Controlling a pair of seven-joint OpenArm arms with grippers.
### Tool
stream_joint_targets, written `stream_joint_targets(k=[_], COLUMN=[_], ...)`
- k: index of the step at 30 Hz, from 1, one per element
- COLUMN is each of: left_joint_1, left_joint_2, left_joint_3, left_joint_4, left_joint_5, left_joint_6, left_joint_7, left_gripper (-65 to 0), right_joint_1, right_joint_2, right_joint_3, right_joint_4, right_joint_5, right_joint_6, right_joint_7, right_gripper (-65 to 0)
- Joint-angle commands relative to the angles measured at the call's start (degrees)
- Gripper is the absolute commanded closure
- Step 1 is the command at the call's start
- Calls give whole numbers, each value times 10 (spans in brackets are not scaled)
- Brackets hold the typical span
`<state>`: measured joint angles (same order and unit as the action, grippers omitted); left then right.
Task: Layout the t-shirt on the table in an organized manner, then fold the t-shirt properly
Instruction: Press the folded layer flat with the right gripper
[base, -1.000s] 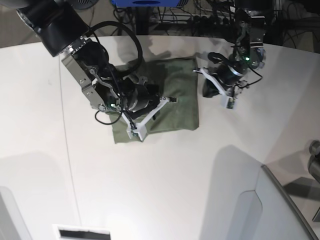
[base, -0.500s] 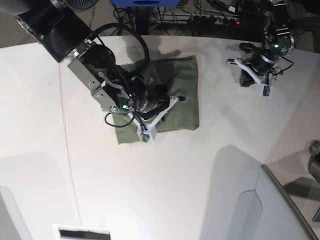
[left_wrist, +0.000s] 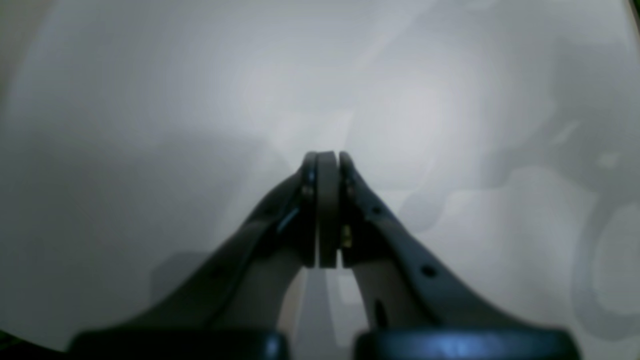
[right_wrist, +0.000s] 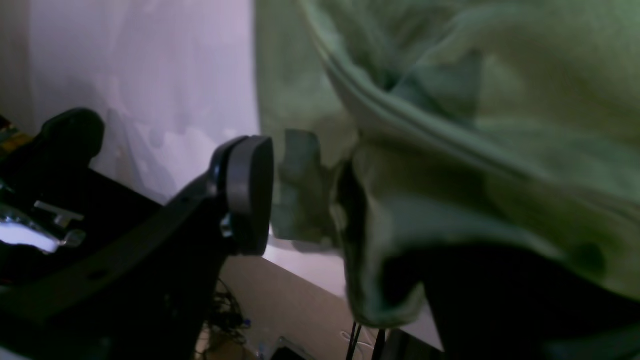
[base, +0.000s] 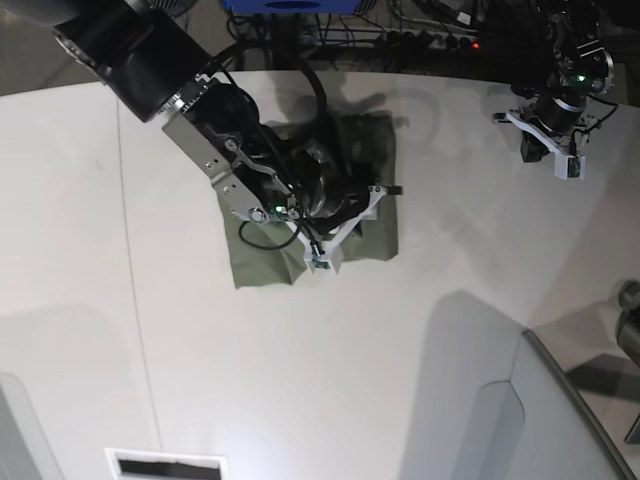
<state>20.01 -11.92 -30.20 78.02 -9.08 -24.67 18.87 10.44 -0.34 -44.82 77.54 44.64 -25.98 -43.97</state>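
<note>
Right hand (base: 350, 225) sits low over the t-shirt (base: 375, 150), near that garment's upper right corner in the base view, with its dark fingers spread apart. In the right wrist view the round dark pad (right_wrist: 248, 192) of one finger stands clear of the cloth with a gap between them, and a fold of olive fabric (right_wrist: 450, 150) drapes over the other finger, hiding it; so this hand is parted and has no pinch on the cloth, though the cloth lies against it.

Seen from the base view, the t-shirt lies as a compact, roughly rectangular olive bundle on the white bench (base: 420, 350), toward the bench's far middle. Its lower left edge is bunched into small wrinkles, and much of its middle is covered by the right arm (base: 215, 120).

Left hand (base: 552, 152) hangs well apart from the t-shirt, off to the garment's right, near the far right edge of the bench. In the left wrist view its two dark fingers (left_wrist: 305, 200) are pressed flat together with nothing between them, over bare bench surface (left_wrist: 150, 100).
</note>
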Motion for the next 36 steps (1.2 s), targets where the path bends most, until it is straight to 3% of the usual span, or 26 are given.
stream_joint_targets(k=[1, 8, 11, 14, 17, 19, 21, 23, 27, 32, 36], left_joint_1=[0, -1, -1, -1, -1, -1, 0, 0, 0, 0, -1], left_joint_2=[-8, -8, -8, -9, -14, -14, -15, -13, -16, -17, -13], left_joint_3=[-3, -3, -3, -3, -3, -4, -20, -44, -64, -64, -64], left_joint_4=[11, 10, 10, 6, 4, 4, 4, 4, 4, 4, 4], left_joint_5=[-6, -6, -6, -7, -7, -7, -7, -7, -7, -7, -7], left_joint_6=[-2, -2, -2, -2, -2, -2, -2, -3, -3, -5, -31], left_joint_7=[-12, -12, -12, -12, -12, -12, -12, -12, -12, -12, -12], left_gripper=[0, 0, 0, 0, 0, 0, 0, 0, 0, 0, 0], right_joint_1=[12, 33, 49, 52, 47, 29, -2, -46, -97, -96, -92], right_joint_2=[-12, -31, -32, -25, 23, 63, 86, 92, 112, 132, 130], right_joint_3=[-9, -54, -72, -71, -70, -62, -22, 35, 115, 123, 120], right_joint_4=[9, -1, 0, 22, 91, 153, 203, 231, 240, 196, 155], right_joint_5=[5, 5, 5, 5, 5, 8, 8, 8, 4, 4, 4], right_joint_6=[5, 15, 89, 123, 98, 71, 38, 9, 7, 7, 18], right_joint_7=[3, 8, 19, 23, 4, 3, 4, 2, 2, 4, 24], right_gripper=[-312, -311, -306, -306, -284, -167, 0, -17, 0, -2, -2])
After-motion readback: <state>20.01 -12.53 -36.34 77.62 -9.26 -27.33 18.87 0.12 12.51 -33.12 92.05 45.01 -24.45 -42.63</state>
